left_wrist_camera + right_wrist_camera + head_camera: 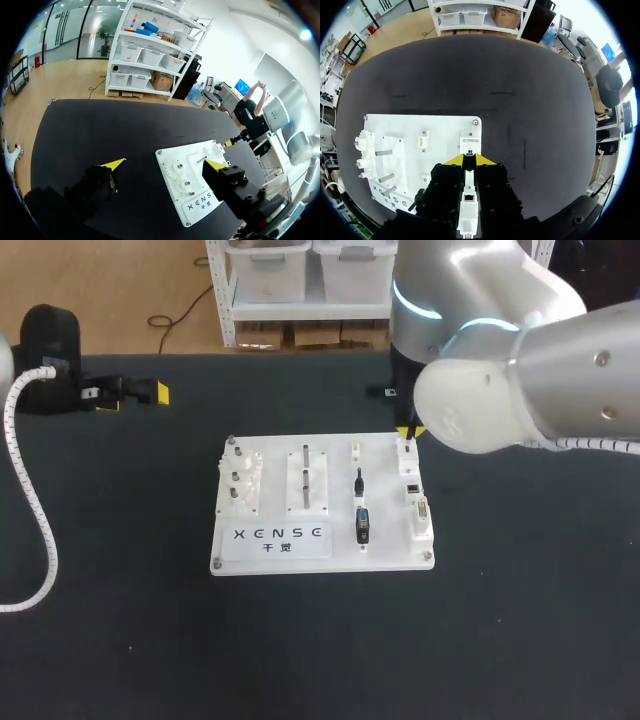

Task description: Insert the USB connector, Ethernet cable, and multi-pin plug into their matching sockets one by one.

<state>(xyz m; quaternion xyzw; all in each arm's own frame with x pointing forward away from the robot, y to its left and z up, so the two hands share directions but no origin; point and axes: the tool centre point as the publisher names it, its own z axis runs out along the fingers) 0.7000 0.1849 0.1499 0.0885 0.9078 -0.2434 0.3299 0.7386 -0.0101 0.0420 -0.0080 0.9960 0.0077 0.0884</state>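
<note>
The right claw (pixel 468 160) has its yellow tips pressed close, pinching a small dark connector (pixel 468 161) from both sides. Just ahead of the tips sits a raised white socket block (pixel 470 142) at the far corner of the white board (pixel 440 130), and a white strip of further sockets runs back under the fingers. Off to one side of this claw, nearer the board's middle, a thin black plug (pixel 358 480) and a black-and-blue plug (pixel 362 525) rest in their holders. The board lies on the black counter (pixel 520 620). The left claw (pixel 165 165) is well apart from the board, high over the counter, its fingers spread wide around nothing
</note>
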